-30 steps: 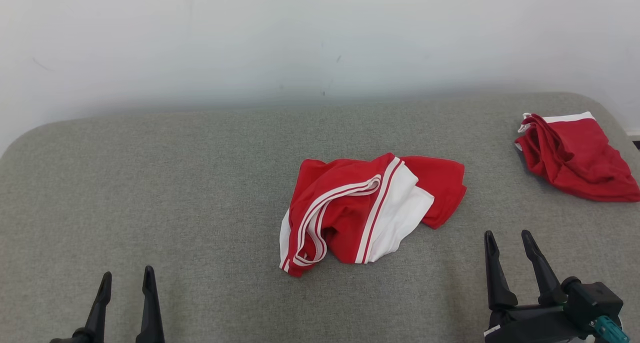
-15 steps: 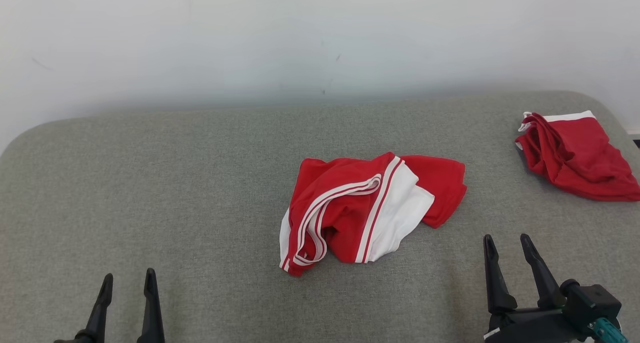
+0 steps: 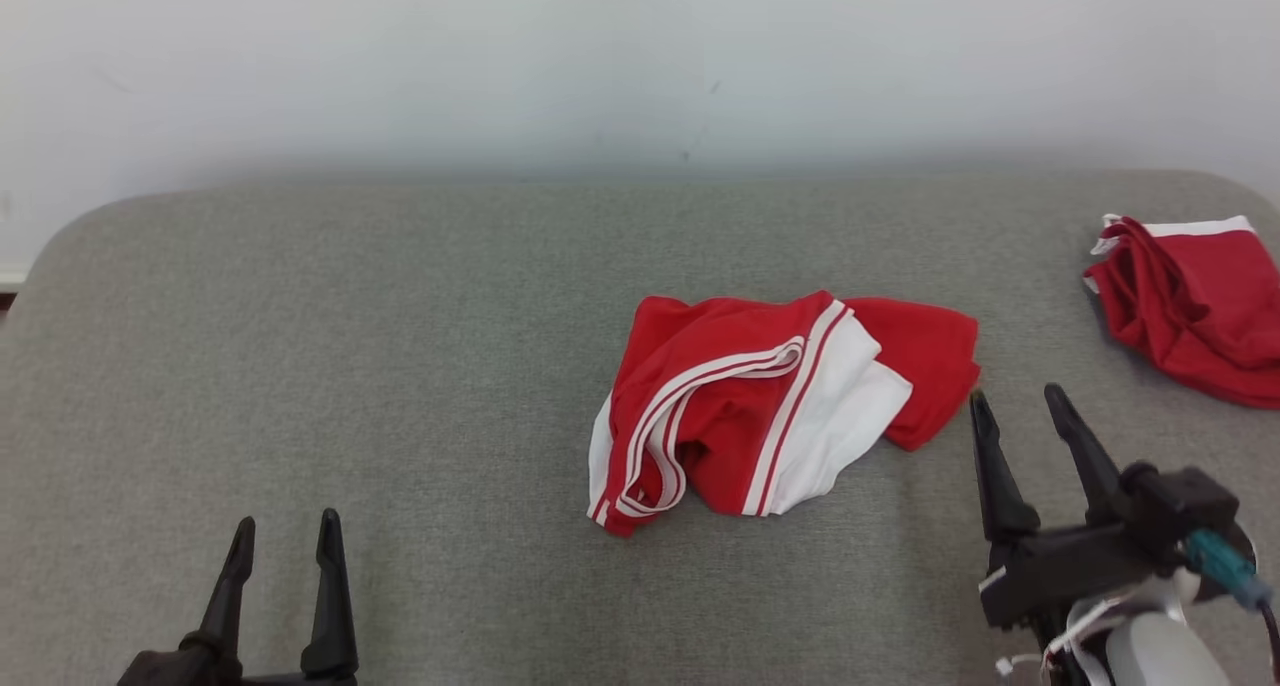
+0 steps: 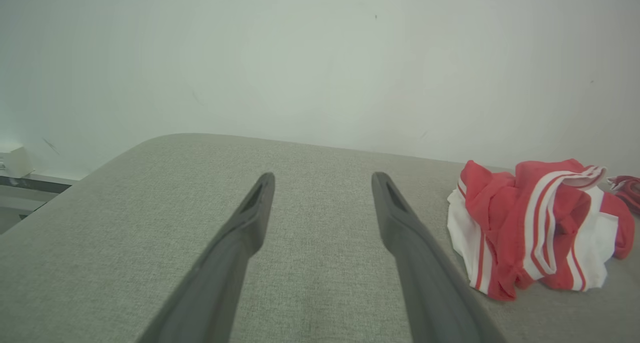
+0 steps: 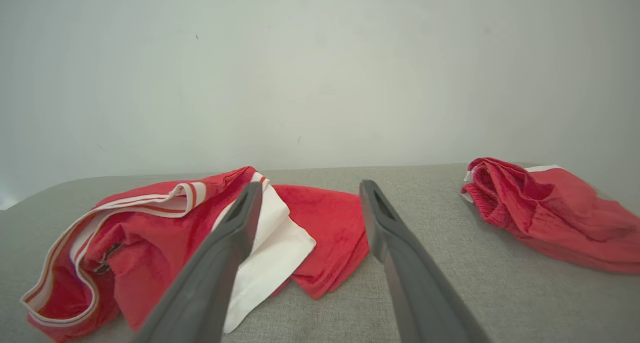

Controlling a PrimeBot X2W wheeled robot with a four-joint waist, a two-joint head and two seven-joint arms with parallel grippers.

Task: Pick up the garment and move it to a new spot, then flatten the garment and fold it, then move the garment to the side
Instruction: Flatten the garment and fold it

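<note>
Grey padding point(image 3: 400, 366) under crumpled garment point(image 3: 760, 406); right gripper point(image 3: 1013, 394) gaping empty just beside its red edge, left gripper point(image 3: 286, 518) gaping empty, well apart.

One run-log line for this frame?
phase: pre-grasp | red-and-white garment: crumpled on grey cushion | right claw: open, by its right edge | left claw: open, apart | other red garment: far right

Grey fabric surface point(image 3: 350, 366) w/ rounded corners, plain white wall point(image 3: 600, 56) behind it. Wall has a few small dark specks point(image 3: 714, 87). Far right of surface, near back edge: crumpled red cloth point(image 3: 1200, 306) w/ white trim, partly cut off in head view. Left wrist view: small white box point(image 4: 12, 160) at far left, beyond surface.
</note>
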